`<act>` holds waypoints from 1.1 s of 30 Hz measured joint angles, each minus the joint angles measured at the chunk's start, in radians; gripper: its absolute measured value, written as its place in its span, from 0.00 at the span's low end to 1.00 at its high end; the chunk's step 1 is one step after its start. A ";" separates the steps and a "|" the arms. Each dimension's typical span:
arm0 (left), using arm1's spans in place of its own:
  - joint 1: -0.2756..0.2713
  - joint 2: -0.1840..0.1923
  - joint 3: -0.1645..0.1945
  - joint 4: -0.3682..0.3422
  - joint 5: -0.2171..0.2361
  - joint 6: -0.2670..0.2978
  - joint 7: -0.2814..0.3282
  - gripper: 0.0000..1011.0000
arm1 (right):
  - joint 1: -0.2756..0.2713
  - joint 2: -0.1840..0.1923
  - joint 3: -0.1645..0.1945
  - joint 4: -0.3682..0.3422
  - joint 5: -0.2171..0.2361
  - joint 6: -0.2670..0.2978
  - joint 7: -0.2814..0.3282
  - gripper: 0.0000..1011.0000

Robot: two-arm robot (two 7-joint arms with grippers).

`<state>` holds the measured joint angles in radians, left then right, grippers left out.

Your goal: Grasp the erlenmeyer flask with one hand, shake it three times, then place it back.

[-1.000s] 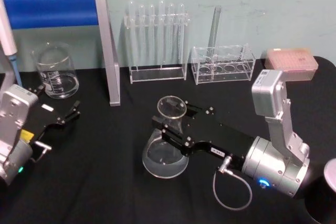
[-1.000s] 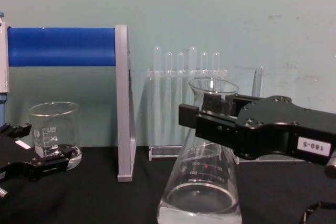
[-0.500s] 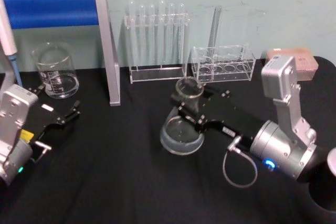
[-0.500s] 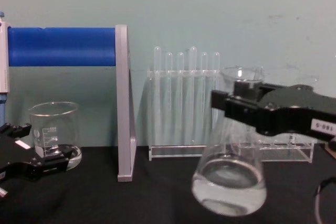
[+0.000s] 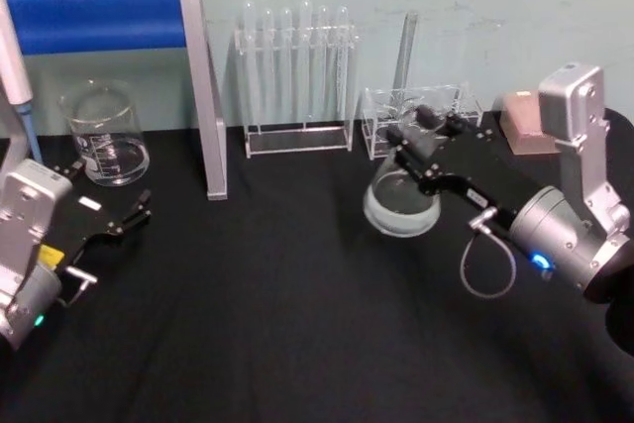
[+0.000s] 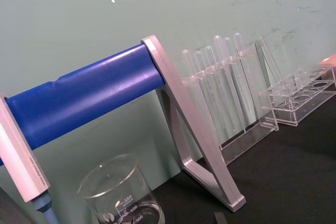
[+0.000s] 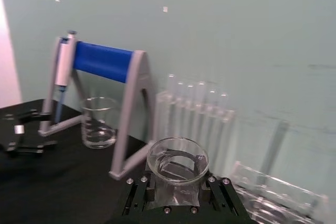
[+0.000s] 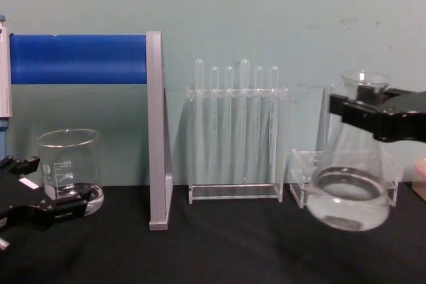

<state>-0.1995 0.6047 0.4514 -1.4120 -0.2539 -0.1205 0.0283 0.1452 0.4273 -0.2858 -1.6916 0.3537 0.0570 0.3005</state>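
right claw: right of centre in the head view, closed on the neck of the erlenmeyer flask, with a black jaw on each side just under the lip.
erlenmeyer flask: held up off the black worktop and tilted. In the head view its wide base faces the lower left of the frame and its mouth points toward the back wall. In the chest view it hangs at the right edge, in front of the low clear rack.
left claw: lower left of the head view, low over the worktop, with its jaws apart and nothing between them. It sits just in front of the beaker.
beaker: upright on the worktop at upper left, below the blue bar of the grey stand.
test-tube rack: upper centre against the wall, its tubes upright.
low clear rack: just behind the flask, with one tall tube standing in it.
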 joint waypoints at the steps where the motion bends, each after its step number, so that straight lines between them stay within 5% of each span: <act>1: 0.000 0.000 0.000 0.000 0.000 0.000 0.000 0.99 | 0.002 -0.001 0.005 0.004 -0.003 0.000 -0.002 0.45; 18: 0.000 0.000 0.000 0.000 0.000 0.000 0.000 0.99 | 0.022 -0.033 0.088 0.061 -0.045 0.001 -0.036 0.44; 33: 0.000 0.000 0.000 0.000 0.000 0.000 0.000 0.99 | 0.019 -0.051 0.096 0.060 -0.063 0.009 -0.016 0.45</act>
<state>-0.1995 0.6047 0.4513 -1.4120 -0.2539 -0.1205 0.0283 0.1642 0.3762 -0.1895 -1.6320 0.2910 0.0658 0.2845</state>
